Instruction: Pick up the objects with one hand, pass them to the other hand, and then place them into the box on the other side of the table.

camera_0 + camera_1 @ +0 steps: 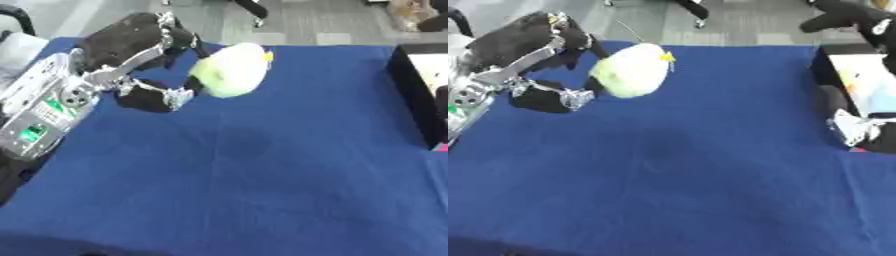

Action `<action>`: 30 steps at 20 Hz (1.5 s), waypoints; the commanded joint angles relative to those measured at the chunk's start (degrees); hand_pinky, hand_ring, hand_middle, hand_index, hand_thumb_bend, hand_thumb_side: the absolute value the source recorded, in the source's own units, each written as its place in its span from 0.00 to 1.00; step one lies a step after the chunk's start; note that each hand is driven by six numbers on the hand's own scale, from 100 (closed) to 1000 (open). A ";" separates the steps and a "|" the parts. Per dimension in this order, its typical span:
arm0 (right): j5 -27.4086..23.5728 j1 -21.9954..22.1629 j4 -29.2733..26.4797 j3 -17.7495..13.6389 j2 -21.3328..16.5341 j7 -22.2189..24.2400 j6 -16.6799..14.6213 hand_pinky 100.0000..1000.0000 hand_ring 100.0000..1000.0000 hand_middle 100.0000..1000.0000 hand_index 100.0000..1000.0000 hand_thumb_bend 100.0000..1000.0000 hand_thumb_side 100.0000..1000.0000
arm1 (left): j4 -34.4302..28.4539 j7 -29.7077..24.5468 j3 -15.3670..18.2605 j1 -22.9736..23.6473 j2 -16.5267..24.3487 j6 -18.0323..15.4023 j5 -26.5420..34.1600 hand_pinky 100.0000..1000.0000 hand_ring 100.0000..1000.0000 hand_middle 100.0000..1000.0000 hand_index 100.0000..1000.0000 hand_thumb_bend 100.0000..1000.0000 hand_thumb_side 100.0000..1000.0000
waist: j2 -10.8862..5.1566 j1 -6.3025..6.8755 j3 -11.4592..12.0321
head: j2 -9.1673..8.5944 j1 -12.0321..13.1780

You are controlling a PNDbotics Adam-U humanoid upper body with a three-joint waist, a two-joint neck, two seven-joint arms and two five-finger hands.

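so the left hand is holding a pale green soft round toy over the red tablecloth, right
Not quite: the tablecloth is blue, not red, as the left eye view shows. The rest holds: the left hand is holding the pale green soft round toy over it.

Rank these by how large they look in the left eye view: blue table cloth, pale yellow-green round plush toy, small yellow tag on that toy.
1. Blue table cloth, by far the largest.
2. Pale yellow-green round plush toy, held by the left hand.
3. Small yellow tag, the smallest.

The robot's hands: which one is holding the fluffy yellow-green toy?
The left hand, at the table's upper left, holds the pale yellow-green toy. The right hand waits by the box, holding nothing.
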 commanded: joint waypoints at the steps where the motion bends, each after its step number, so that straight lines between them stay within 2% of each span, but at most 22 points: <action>1: -0.29 -1.82 -1.96 1.54 0.30 3.06 -1.38 1.00 1.00 0.81 1.00 0.00 0.11 | -2.53 -1.70 -0.59 -1.55 1.04 -0.71 0.86 0.61 0.25 0.00 0.29 0.00 0.07 | -1.51 -0.04 0.14 | 0.39 -0.63; 8: -3.42 -4.54 -3.31 5.40 2.57 6.56 -3.42 0.99 0.99 0.79 1.00 0.00 0.04 | -4.60 -2.12 -0.46 -1.73 0.44 -2.86 4.08 0.62 0.25 0.00 0.29 0.00 0.10 | -1.46 -0.13 0.63 | 0.82 -1.73; 9: -4.22 -4.90 -3.56 5.83 2.89 6.80 -3.58 0.98 0.97 0.78 1.00 0.00 0.01 | -4.63 -1.99 -0.32 -1.77 0.36 -3.22 4.64 0.62 0.25 0.00 0.29 0.00 0.10 | -1.47 -0.15 0.71 | 0.90 -1.84; 12: -6.97 -5.74 -4.29 6.78 3.75 6.65 -4.08 0.96 0.94 0.75 1.00 0.00 0.00 | -4.67 -1.40 0.09 -1.92 0.18 -4.32 6.34 0.62 0.25 0.00 0.29 0.00 0.11 | -1.50 -0.22 0.92 | 1.04 -2.10; 16: -8.70 -6.66 -4.84 7.65 4.58 7.28 -4.59 0.95 0.95 0.76 1.00 0.00 0.00 | -4.67 -0.74 0.33 -2.27 -0.20 -5.84 8.61 0.62 0.25 0.00 0.29 0.00 0.13 | -1.59 -0.37 1.13 | 1.18 -2.34; 24: -4.80 -7.97 -4.90 8.02 7.04 7.25 -6.11 0.92 1.00 0.82 1.00 0.00 0.00 | -4.67 -1.13 0.23 -2.91 -1.25 -9.16 12.46 0.63 0.25 0.00 0.29 0.00 0.14 | -1.65 -0.48 1.36 | 1.53 -2.63; 30: -1.95 -8.35 -4.90 8.65 8.15 6.48 -6.09 0.93 1.00 0.85 1.00 0.00 0.00 | -4.67 -2.04 0.10 -2.94 -1.60 -9.88 12.78 0.63 0.25 0.00 0.29 0.00 0.15 | -1.69 -0.52 1.43 | 1.56 -2.76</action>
